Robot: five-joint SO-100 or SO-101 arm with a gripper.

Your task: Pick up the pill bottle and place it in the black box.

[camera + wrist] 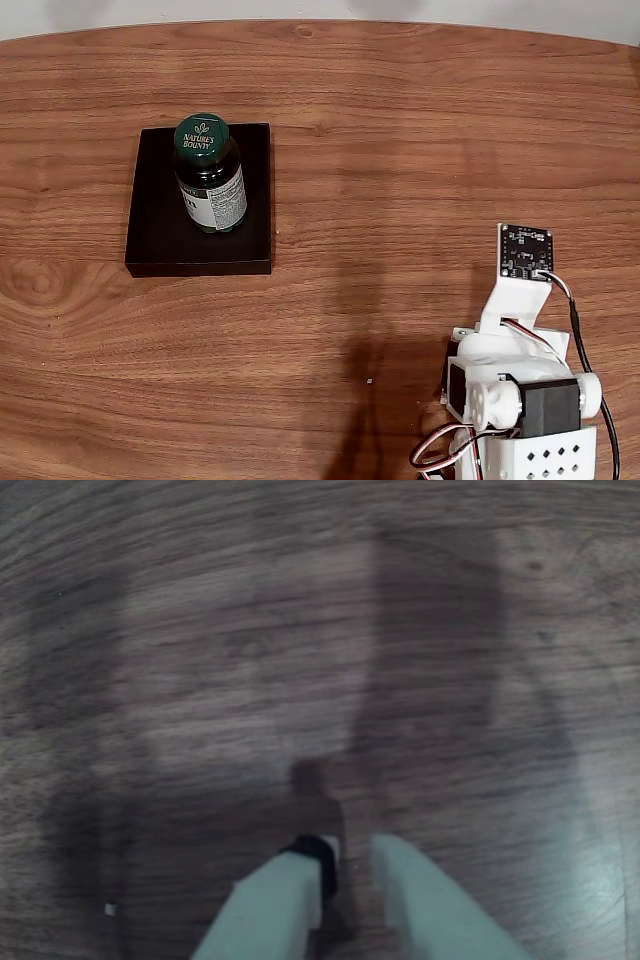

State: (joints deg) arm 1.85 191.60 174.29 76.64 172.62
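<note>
Amber bottle: the pill bottle [209, 174] is seen standing upright inside the black box [155, 222], at about ten o'clock in the fixed view; its base is set on the box floor toward the five o'clock side.
Cap: a dark green round lid printed with a brand name is turned up toward the camera.
Label: a white paper band is wrapped round the body below the cap.
Arm: the white arm [520, 395] is folded at about five o'clock in the fixed view, well apart from the box.
Jaws: in the wrist view the gripper [350, 865] is pointed at bare wood; its two pale fingers [275, 905] are held nearly together with a narrow gap, and nothing is gripped.
Table: wood-grain top [420, 150], blurred in the wrist view.
Handling: the bottle is judged rigid and fairly light, with smooth, possibly slippery walls; contents cannot be told.
Hold: a grasp across the round body at the label, just below the cap, would be favoured, since paper should offer more friction.
Risk: a tall, narrow shape could be tipped by a sideways nudge.
Progress: placement is judged already done.
</note>
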